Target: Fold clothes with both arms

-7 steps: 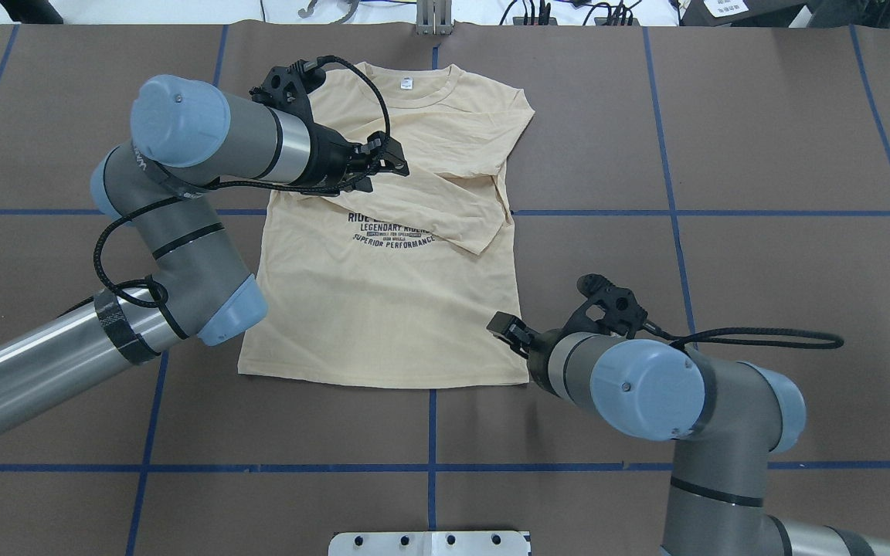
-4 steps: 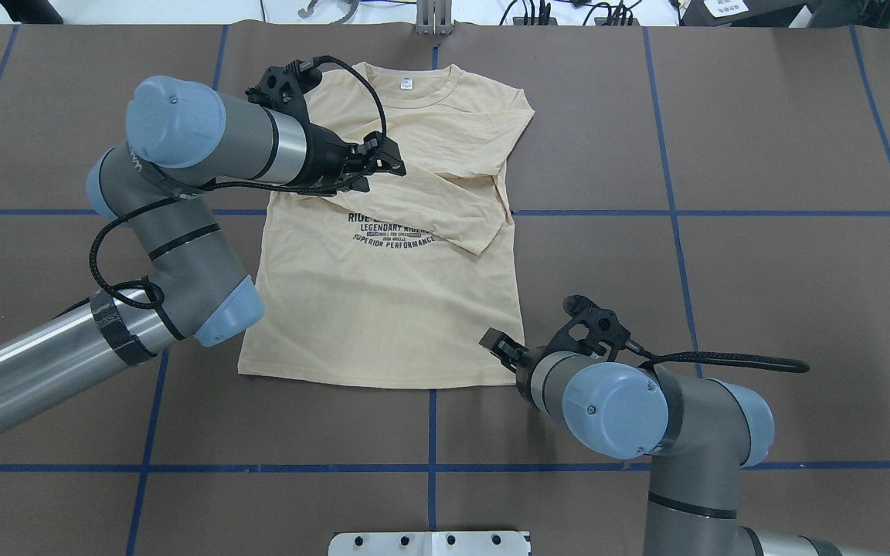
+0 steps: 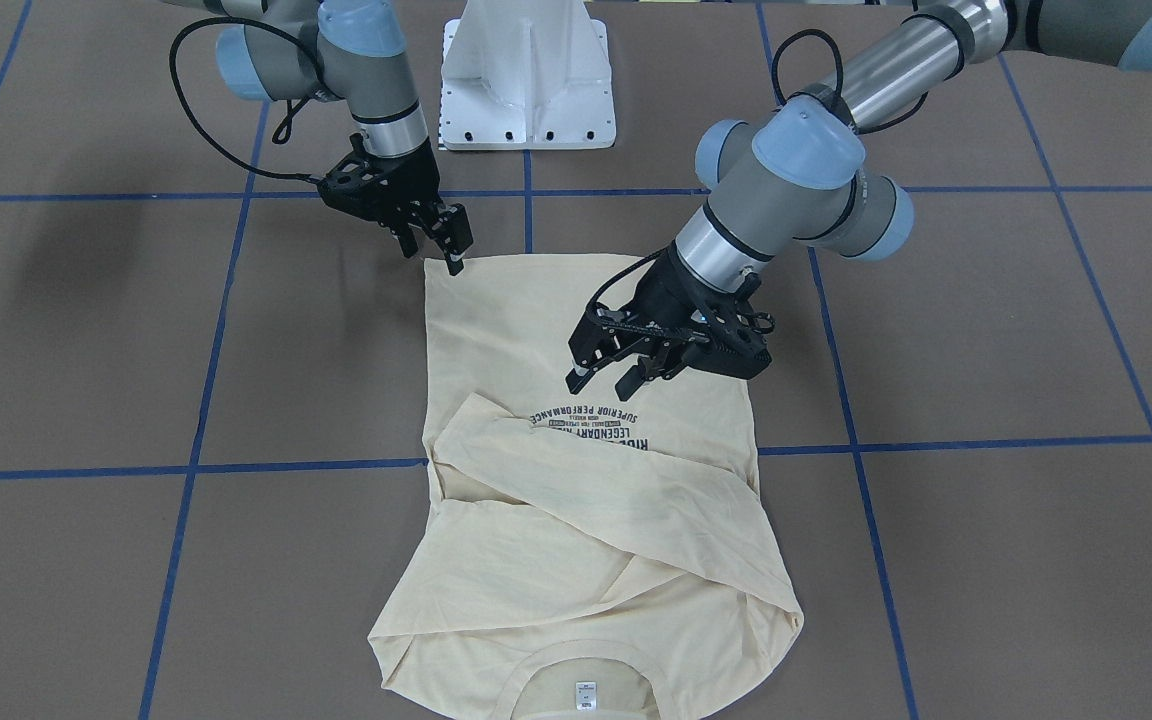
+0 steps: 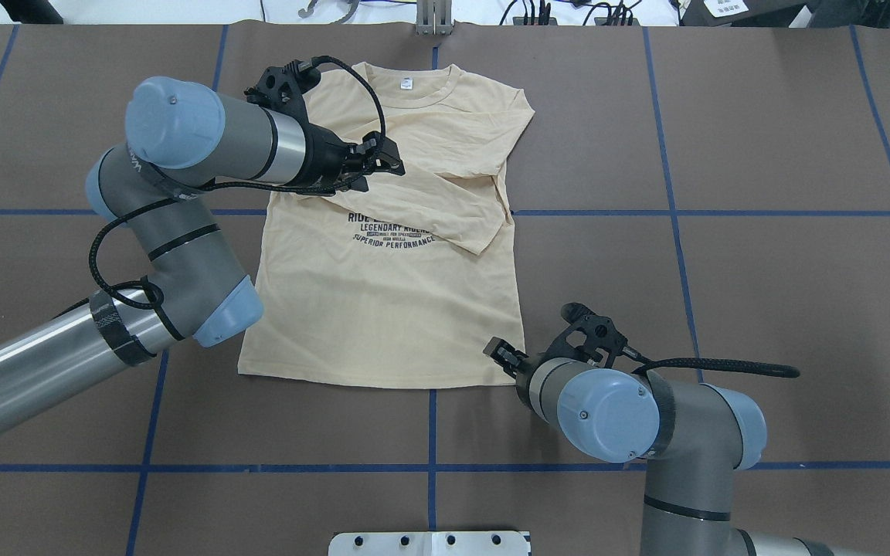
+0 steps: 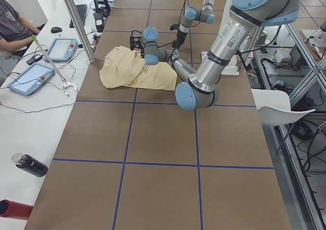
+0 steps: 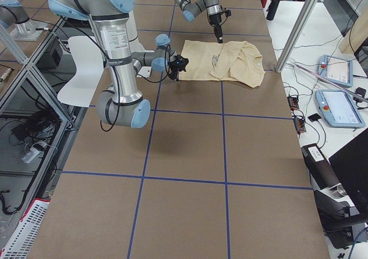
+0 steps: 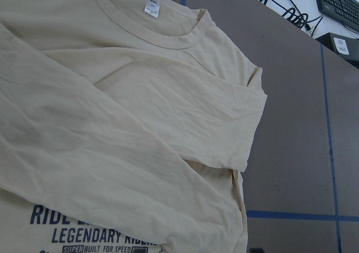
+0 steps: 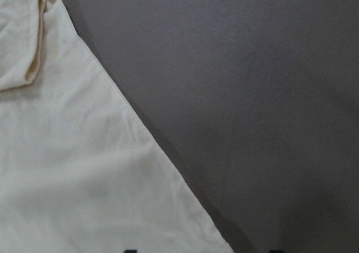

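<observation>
The cream-yellow shirt lies flat, print up, with its collar at the table's far edge and both long sleeves folded across the chest. My left gripper hangs open high over the folded sleeve above the navy print, holding nothing. My right gripper stands open at the shirt's near right hem corner, its fingertips right at the edge of the cloth. The right wrist view shows that hem edge against bare table. The left wrist view shows the collar and white label.
The white pedestal base stands at the robot's side of the brown table, which is marked by blue tape lines. Beyond the shirt's far side are a metal post, a desk with tablets and a seated person.
My right arm has drawn back towards the robot, bringing its gripper down to the shirt's near right hem corner. The left arm has barely shifted.
</observation>
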`<move>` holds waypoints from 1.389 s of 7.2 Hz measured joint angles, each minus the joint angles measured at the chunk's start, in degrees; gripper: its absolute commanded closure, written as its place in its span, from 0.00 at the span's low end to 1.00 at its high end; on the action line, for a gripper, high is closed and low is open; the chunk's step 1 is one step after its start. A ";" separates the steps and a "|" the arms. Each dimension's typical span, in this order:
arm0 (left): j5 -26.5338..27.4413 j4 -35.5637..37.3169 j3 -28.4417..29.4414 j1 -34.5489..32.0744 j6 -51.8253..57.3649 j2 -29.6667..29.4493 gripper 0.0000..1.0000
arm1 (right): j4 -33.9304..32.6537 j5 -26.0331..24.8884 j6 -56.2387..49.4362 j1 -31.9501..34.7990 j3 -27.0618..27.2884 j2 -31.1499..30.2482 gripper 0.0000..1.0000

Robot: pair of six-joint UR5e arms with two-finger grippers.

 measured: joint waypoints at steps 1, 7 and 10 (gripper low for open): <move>0.03 -0.03 0.01 0.00 -0.04 0.18 0.31 | 0.06 0.00 -0.04 -0.03 -0.18 -0.03 0.48; 0.07 -0.14 0.02 0.07 0.02 0.69 0.31 | -0.15 0.09 -0.10 0.10 -0.33 0.89 1.00; 0.10 -0.14 0.02 0.03 -0.06 0.69 0.30 | -0.34 0.43 -0.59 0.39 0.29 0.76 0.20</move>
